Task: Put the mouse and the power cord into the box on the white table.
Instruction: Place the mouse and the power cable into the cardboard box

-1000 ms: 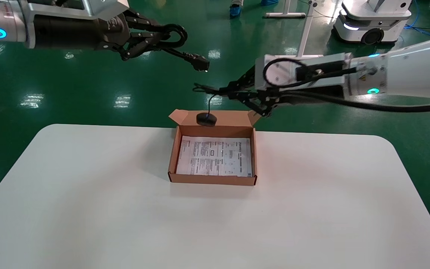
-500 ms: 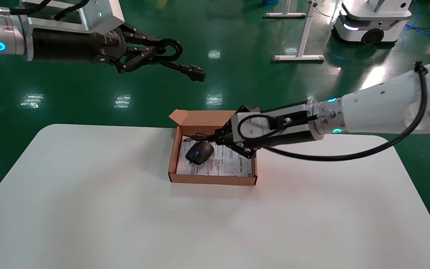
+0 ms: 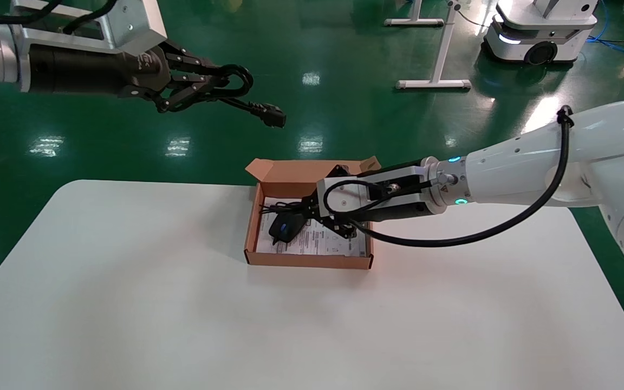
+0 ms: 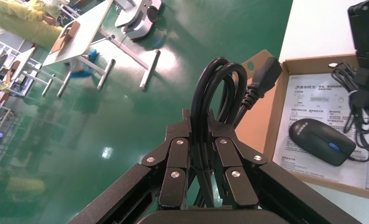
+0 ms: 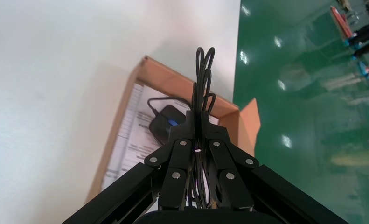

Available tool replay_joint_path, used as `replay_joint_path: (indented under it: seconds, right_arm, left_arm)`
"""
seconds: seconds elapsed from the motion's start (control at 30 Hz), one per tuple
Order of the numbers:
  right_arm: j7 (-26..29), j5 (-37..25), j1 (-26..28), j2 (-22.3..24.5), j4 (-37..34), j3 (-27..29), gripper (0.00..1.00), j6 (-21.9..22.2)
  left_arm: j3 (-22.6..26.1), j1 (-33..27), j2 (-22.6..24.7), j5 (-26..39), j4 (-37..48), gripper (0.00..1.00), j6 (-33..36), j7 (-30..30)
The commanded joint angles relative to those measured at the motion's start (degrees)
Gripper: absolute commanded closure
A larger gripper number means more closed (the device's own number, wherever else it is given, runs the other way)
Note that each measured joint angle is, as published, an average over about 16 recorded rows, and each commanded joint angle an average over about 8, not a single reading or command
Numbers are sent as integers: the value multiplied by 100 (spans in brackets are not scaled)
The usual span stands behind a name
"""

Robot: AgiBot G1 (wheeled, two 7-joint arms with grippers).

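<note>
Mouse being lowered into the box while the power cord is being held aloft.

In the head view, the mouse is being rested on the printed sheet inside the box, which is sitting near the far edge of the white table; its thin cable is being pinched by the right gripper low over the box. The power cord is being gripped by the left gripper, raised above the green floor beyond the table. In the left wrist view, the cord's loops are being clamped between the closed fingers, with the mouse seen lying in the box. In the right wrist view, the bundled mouse cable is being squeezed between the fingers over the box.
</note>
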Motion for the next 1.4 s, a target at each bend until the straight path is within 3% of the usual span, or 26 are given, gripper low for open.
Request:
replay_joint_path:
  seconds: [0.03, 0.1, 0.3, 0.37, 0.9, 1.2, 1.4]
  right_arm:
    - [37, 11, -12, -11, 39, -17, 100, 88]
    - [92, 11, -16, -15, 80, -53, 90, 179]
    - [250, 11, -35, -18, 209, -183, 15, 345]
    - [290, 26, -43, -15, 245, -220, 0, 373]
    - [372, 224, 78, 111, 283, -421, 0, 455]
    - [243, 266, 611, 993, -217, -375, 0, 190]
    - [176, 178, 715, 1462, -431, -427, 0, 19]
  left_arm:
    - [10, -17, 8, 15, 30, 100, 5, 14]
    - [20, -17, 20, 29, 51, 100, 9, 31]
    - [45, -9, 42, 63, 113, 100, 41, 70]
    - [56, -3, 48, 78, 134, 100, 59, 77]
    - [107, 228, 226, 135, 329, 100, 208, 133]
    - [125, 715, 861, 135, 465, 100, 279, 128]
    - [86, 1124, 1323, 78, 560, 100, -429, 186]
